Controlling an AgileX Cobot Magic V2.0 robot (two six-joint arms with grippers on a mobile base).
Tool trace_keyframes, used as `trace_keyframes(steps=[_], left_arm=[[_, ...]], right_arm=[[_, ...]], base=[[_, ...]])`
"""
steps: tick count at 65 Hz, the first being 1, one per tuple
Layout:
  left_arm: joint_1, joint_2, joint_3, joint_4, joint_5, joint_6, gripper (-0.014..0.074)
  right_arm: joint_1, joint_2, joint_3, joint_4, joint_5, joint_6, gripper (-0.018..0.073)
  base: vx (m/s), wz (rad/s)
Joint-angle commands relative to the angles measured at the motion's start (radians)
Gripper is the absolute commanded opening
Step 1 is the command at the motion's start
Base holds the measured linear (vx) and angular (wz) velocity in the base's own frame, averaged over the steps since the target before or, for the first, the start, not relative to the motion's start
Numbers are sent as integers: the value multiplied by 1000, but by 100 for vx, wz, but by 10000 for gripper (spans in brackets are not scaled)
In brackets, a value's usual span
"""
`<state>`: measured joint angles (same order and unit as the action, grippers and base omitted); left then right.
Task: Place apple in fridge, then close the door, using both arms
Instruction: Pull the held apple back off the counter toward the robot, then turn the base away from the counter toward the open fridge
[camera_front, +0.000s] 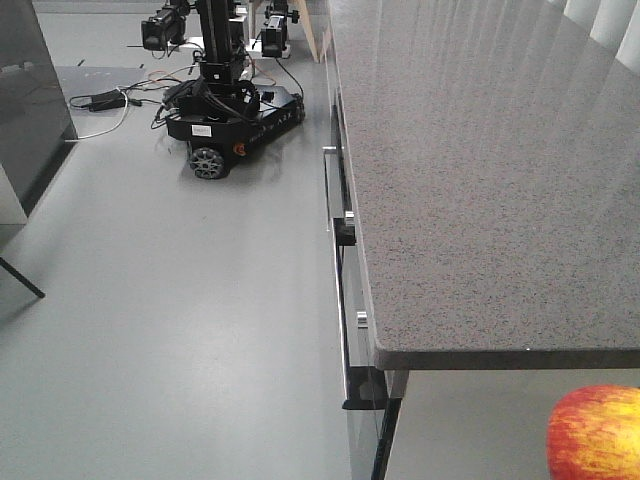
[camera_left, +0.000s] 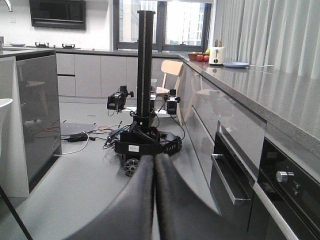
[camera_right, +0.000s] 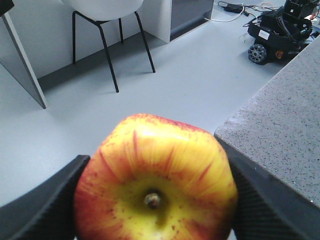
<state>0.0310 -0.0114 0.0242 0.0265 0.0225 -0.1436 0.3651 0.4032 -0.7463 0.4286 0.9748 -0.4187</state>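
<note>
1. red and yellow, the apple is squeezed tight in the right pincer. one black finger presses on each side of it.
2. the little brown stem faces the right wrist camera. thin red stripes run out from it over the yellow skin.
3. the apple is up in the air over the pale grey floor. it is just beside the corner of the speckled grey worktop. i cannot tell if it touches the edge.
4. in the front view only part of the apple shows, in the bottom right corner, past the near end of the worktop.
5. the left pincer has its two dark fingers pressed together, touching along their length. it points out over the floor.
6. a black robot on wheels with a tall black post stands on the floor, well apart from both pincers. loose cables lie beside it.
7. long silver handles run along the drawers under the worktop.
8. a white chair with thin black legs stands across the floor from the apple.
9. far down the worktop sit a pale toaster and a plate just beside it.
</note>
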Motion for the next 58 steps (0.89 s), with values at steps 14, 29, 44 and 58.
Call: trace_keyframes(steps=[14,29,44,58], left_arm=[[0,-16,29,-7,-74,-1,-6],[0,-16,29,-7,-74,-1,-6],[0,-16,29,-7,-74,-1,-6],[0,-16,29,-7,-74,-1,-6]], right_arm=[[-4,8,-26,23,-58,-11,319],[-4,8,-26,23,-58,-11,319],[-4,8,-26,23,-58,-11,319],[-4,8,-26,23,-59,-11,319]], base=[[0,0],[0,0],[0,0],[1,3]])
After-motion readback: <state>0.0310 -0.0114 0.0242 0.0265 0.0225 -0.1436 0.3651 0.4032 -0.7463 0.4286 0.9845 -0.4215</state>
